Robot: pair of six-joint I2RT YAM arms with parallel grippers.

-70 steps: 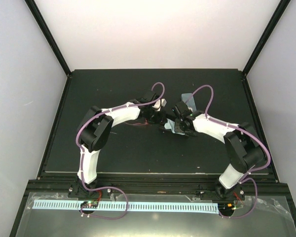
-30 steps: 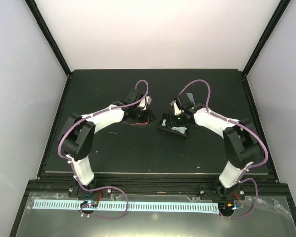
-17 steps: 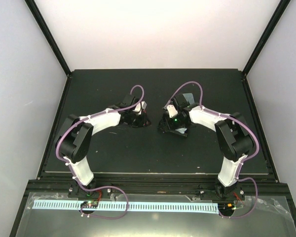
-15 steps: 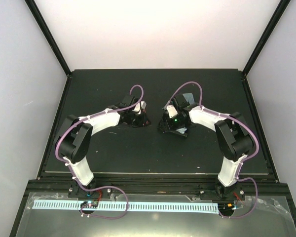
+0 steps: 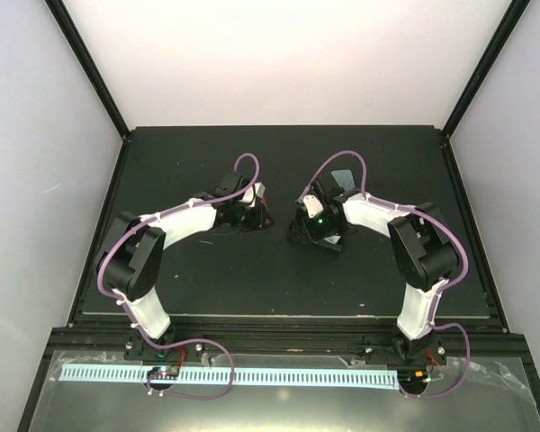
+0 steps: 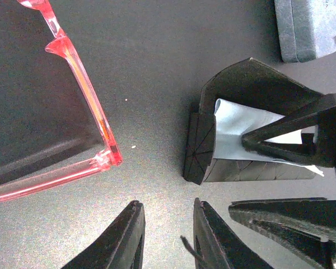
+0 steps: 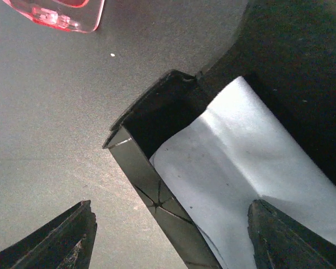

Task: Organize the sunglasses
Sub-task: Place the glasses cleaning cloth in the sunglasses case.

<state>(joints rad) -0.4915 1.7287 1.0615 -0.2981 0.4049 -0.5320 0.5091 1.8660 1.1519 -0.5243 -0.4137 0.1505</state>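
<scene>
Red sunglasses (image 6: 81, 84); left claw (image 6: 167, 208) farther left

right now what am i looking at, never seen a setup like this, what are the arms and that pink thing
These are two robot arms bolted at the near edge of a dark table. One picture looks down from above; the other two come from cameras on each wrist. The left tool stands slightly open near the pink thing, red sunglasses, gripping nothing I can see. The right tool is open over a black case with a pale blue cloth lying in it. A pale blue case lies farther off.
</scene>
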